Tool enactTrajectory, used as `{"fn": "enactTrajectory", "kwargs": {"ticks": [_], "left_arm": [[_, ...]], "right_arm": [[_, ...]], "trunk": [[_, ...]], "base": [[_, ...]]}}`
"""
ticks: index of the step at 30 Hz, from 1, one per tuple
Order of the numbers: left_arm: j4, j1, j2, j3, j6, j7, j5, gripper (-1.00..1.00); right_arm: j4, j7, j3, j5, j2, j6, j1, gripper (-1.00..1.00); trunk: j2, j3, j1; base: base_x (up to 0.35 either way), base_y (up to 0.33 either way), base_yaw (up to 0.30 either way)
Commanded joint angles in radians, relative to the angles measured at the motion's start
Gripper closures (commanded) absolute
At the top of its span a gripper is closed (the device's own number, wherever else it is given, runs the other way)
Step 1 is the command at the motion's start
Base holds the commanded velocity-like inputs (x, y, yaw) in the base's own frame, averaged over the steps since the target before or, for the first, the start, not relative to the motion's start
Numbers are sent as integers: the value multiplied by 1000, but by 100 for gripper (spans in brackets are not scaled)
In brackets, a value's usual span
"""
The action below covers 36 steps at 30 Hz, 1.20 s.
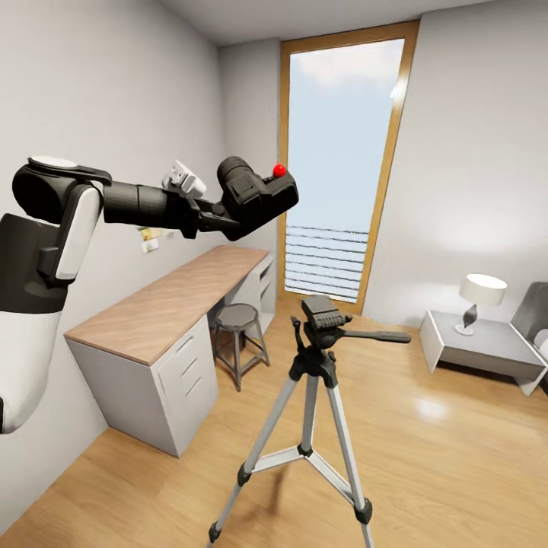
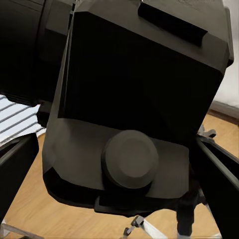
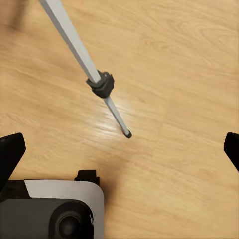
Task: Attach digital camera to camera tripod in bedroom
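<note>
One digital camera (image 1: 257, 195) is held aloft in the left tool (image 1: 228, 217), clamped between its fingers, above and to the left of the single camera tripod (image 1: 316, 396). The tripod stands on the wood floor (image 1: 441, 457) on three legs, its black head bare. One desk (image 1: 171, 301) lines the left wall, with one stool (image 1: 237, 327) at its front edge. The right tool's (image 3: 119, 149) fingertips sit wide apart, apparently holding nothing.

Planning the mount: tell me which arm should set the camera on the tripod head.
Left. Its claw holds the digital camera aloft above the camera tripod. The right claw hangs open and empty over the floor.
</note>
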Motion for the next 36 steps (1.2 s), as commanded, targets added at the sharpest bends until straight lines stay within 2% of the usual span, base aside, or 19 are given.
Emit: {"fn": "enactTrajectory", "kwargs": {"ticks": [1,7,8,11,12,15,16,18,20,23,24,25,27,29,32,33,36], "left_arm": [[0,-1,1,-4,3,-3,0,100],[8,-1,-4,-26,3,-1,0,100],[72,-3,-36,-58,3,3,0,100],[132,-6,-58,-62,3,4,0,100],[236,-14,-110,-65,3,5,0,100],[253,-16,-135,-65,3,5,-1,100],[261,-17,-176,-66,3,5,-1,100],[263,-17,-188,-69,3,5,-2,100],[266,-16,-213,-102,3,5,-2,100],[268,-16,-222,-139,3,5,-2,100],[269,-15,-227,-165,3,5,-2,100],[271,-15,-232,-197,3,5,-2,100],[271,-15,-234,-210,3,5,-2,100],[272,-15,-238,-223,3,5,-2,100],[272,-15,-239,-228,3,5,-2,100],[272,-15,-240,-231,3,5,-2,100],[272,-15,-240,-232,3,5,-2,100]], "right_arm": [[4,2,-9,8,-1,-7,-2,-100],[4,2,-9,8,-1,-7,-2,-100],[4,2,-9,8,1,-8,-2,-100],[4,4,-9,8,1,-10,-2,-100],[4,4,-8,10,1,-13,-2,-100],[4,4,-7,11,0,-17,-2,-100],[-13,5,-10,11,-1,-35,-2,-100],[-40,8,-10,11,-1,-48,-2,-100],[-135,25,-7,11,-2,-80,-2,-100],[-178,55,-6,11,-2,-92,-2,-100],[-198,86,-7,10,-3,-97,-2,-100],[-225,146,-9,10,-4,-106,-2,-100],[-250,191,-11,8,-7,-122,-3,-100],[-311,281,-19,5,-17,-162,-2,-100],[-350,340,-35,2,-23,-184,-2,-100],[-380,395,-66,-3,-27,-198,-2,-100],[-393,422,-88,-5,-29,-203,-2,-100]], "trunk": [[-2,-2,1],[-2,-2,1],[-2,-2,1],[-2,-2,1],[-2,-2,1],[-2,-2,1],[-2,-2,1],[-2,-2,1],[-2,-2,1],[-2,-2,1],[-2,-2,1],[-2,-2,1],[-2,-2,1],[-2,-2,1],[-2,-2,1],[-2,-2,1],[-2,-2,1]], "base": [[34,34,0],[17,17,0],[2,1,0],[0,0,0],[0,0,0],[0,0,0],[0,0,0],[0,0,0],[0,0,0],[0,0,0],[0,0,0],[0,0,0],[0,0,0],[0,0,0],[0,0,0],[0,0,0],[0,0,0]]}}
